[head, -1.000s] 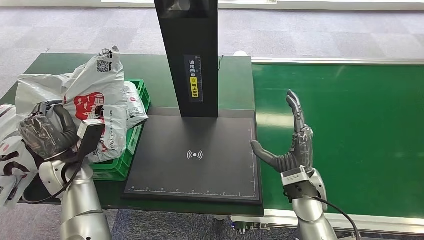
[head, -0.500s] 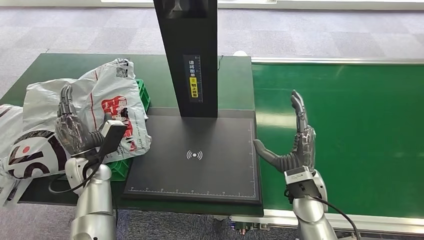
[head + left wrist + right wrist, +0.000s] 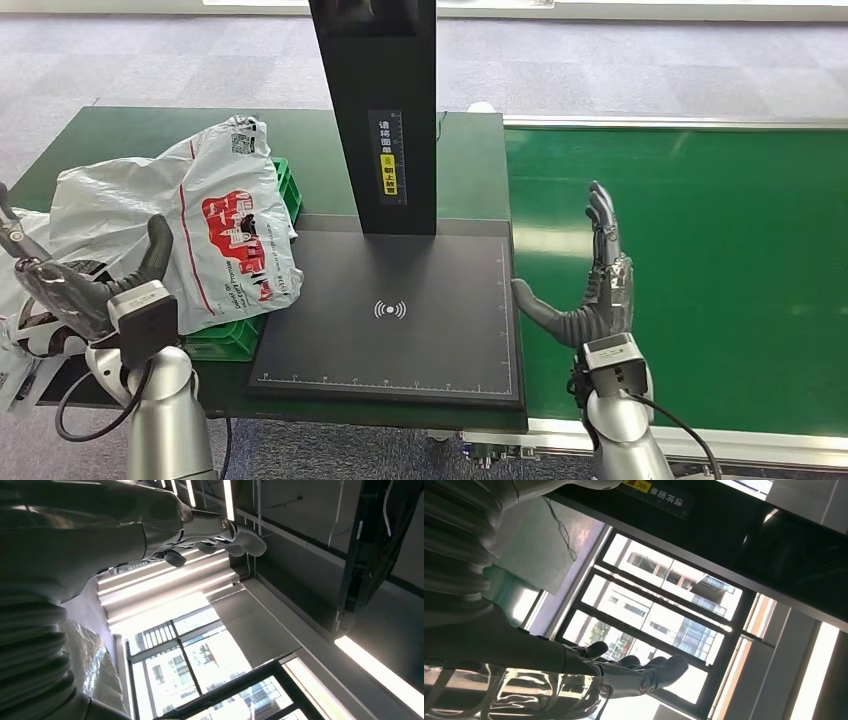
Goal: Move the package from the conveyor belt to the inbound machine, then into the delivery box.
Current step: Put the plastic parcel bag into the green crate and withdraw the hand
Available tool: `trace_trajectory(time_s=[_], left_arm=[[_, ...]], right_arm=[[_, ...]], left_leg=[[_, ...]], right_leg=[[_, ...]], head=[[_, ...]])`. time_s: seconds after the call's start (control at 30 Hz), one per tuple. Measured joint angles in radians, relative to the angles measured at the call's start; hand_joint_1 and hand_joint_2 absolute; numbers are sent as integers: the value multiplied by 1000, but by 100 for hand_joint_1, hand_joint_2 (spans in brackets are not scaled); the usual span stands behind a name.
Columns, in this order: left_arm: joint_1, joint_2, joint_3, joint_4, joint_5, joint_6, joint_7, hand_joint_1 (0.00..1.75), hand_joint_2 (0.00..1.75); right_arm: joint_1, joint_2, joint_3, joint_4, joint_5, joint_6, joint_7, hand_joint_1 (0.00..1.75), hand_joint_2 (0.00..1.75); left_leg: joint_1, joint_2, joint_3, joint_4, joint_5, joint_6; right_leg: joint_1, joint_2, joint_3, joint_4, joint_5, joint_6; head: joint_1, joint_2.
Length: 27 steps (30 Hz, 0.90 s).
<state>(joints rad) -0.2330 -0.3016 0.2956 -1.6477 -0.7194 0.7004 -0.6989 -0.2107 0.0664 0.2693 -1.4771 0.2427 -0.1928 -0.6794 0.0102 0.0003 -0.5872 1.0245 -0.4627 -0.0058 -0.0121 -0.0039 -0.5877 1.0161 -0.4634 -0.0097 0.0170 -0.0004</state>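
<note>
The package, a grey plastic mailer with red print, lies crumpled over the green delivery box at the left of the table. My left hand is just left of it and apart from it, fingers spread and holding nothing; its fingers stand against the ceiling in the left wrist view. My right hand is upright and open at the seam between the inbound machine's black plate and the green conveyor belt. Nothing lies on the plate or the belt.
The machine's black column rises at the back of the plate. More grey mailers are heaped at the far left table edge, behind my left hand. Grey carpet surrounds the table.
My left hand has let go of the package, which settled onto the green box. The hand then drew back toward the lower left with its fingers spread. The right hand barely moved.
</note>
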Motion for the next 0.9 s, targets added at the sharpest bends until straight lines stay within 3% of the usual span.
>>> trace_trajectory(time_s=[0.17,0.3,0.4,0.53,0.6,0.73,0.9], left_arm=[[68,40,-199,-12,243,-37,7,0,175],[97,97,-367,16,502,-298,101,0,175],[111,126,-446,55,619,-510,151,0,175],[135,152,-511,127,685,-768,236,0,175],[145,162,-535,164,657,-851,260,0,175],[158,172,-552,215,625,-910,276,0,175],[162,176,-550,242,646,-948,302,0,175]], right_arm=[[-2,0,22,12,-40,38,5,0,175],[-11,0,44,32,-49,113,51,0,175],[-16,0,57,58,-42,179,88,0,175],[-17,5,74,106,-40,259,124,0,175],[-16,12,74,136,-93,326,161,0,175],[-11,21,56,196,-219,441,209,0,175],[-4,28,27,221,-227,453,227,0,175]], left_leg=[[0,0,0,0,0,0],[0,0,0,0,0,0],[0,0,0,0,0,0],[0,0,0,0,0,0],[0,0,0,0,0,0],[0,0,-1,0,0,0],[0,0,-1,0,0,0]], right_leg=[[0,0,0,0,0,0],[0,0,0,0,0,0],[0,0,0,0,0,0],[0,0,0,0,0,0],[0,0,-1,0,0,0],[0,0,-1,0,0,0],[0,0,-1,0,0,0]], head=[[0,0],[0,0],[0,0],[0,0],[0,0],[0,0],[0,0]])
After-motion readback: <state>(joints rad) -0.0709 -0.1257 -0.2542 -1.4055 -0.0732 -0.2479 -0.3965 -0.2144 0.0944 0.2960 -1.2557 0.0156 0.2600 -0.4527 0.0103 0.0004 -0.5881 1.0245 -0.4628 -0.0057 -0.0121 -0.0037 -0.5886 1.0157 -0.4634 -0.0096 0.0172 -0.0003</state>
